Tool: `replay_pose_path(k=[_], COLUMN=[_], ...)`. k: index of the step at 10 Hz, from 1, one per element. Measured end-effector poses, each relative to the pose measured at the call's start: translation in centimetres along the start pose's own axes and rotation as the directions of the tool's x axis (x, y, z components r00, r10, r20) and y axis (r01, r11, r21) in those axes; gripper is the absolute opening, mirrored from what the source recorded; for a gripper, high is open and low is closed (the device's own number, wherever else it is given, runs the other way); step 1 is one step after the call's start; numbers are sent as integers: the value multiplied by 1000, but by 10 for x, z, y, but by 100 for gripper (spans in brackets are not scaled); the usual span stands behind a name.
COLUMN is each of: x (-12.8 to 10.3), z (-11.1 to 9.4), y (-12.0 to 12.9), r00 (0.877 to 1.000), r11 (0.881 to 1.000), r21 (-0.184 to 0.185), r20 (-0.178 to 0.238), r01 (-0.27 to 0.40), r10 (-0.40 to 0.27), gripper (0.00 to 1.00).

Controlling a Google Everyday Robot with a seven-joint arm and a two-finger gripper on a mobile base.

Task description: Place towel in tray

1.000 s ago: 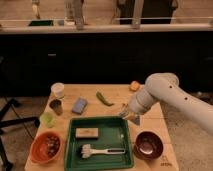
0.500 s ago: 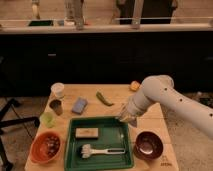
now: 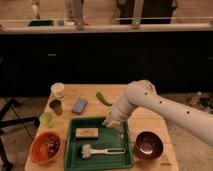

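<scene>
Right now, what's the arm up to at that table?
The white arm reaches in from the right, its pincer shut on a small pale cloth, apparently the towel, over the far right part of the green tray. The tray already holds a flat block and a brush. The towel isn't released yet.

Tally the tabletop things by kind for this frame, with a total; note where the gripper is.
Trays: 1, green tray
Bowls: 2, orange bowl, brown bowl
Cups: 3, white, dark, green
Pads: 1, blue pad
Green vegetable: 1
Brush: 1
Block: 1
Total: 10
Gripper, shut, over the tray's back edge.
</scene>
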Motion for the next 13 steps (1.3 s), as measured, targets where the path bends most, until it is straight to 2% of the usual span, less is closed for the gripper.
replay_pose_path(k=[3,7,9,12,13], x=[17,24,28,27,27], z=[36,59,58,58,58], y=[8,9,10,9,9], r00=[999,998,998,998,998], r11=[998,992,992,992,992], r21=[-51,-107,-105,-106,-105], r20=[12,13,11,12,12], r01=[-41,-61,-66,-63,-64], r10=[42,63,67,65,66], gripper=[0,0,12,44,52])
